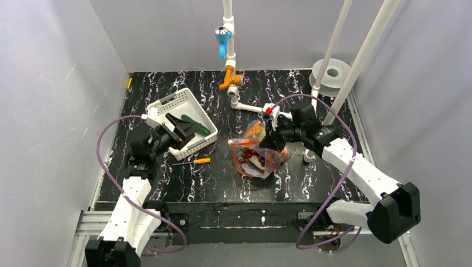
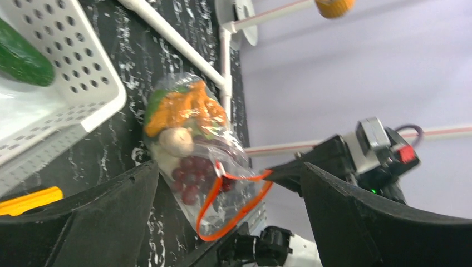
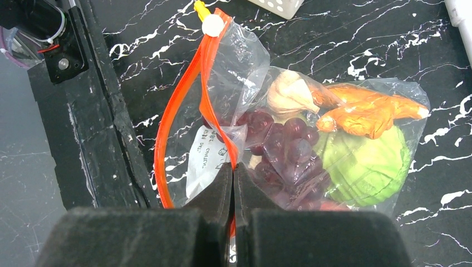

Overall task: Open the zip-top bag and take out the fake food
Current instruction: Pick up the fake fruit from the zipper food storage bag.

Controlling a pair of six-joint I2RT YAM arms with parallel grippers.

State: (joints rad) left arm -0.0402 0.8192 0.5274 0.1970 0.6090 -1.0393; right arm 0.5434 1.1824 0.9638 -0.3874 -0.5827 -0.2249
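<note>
- The zip-top bag (image 1: 256,154) lies on the black marbled table (image 1: 222,186), a little right of the middle. Its orange-red zip strip (image 3: 183,117) is parted into a loop, so you see the mouth open.
- Your right gripper (image 3: 234,169) has its jaws pinched together on one side of that strip, at the mouth.
- Inside the bag you can make out the fake food (image 3: 300,139): a dark red grape bunch (image 3: 281,142), a green round vegetable (image 3: 364,164), an orange piece (image 3: 370,114) and a pale egg-shaped piece (image 3: 286,94), all packed toward the closed end.
- Left of the bag and apart from it, an orange-handled tool (image 1: 196,161) lies flat on the table.
- Just beyond the tool, your left gripper (image 1: 185,128) hangs over the near right corner of the white basket (image 1: 167,105), jaws spread wide.
- A dark green cucumber (image 1: 196,122) lies in the basket, beside those jaws.
- At the far edge you see a white pipe (image 1: 229,55) with a blue valve (image 1: 222,36) and an orange fitting (image 1: 230,80).
</note>
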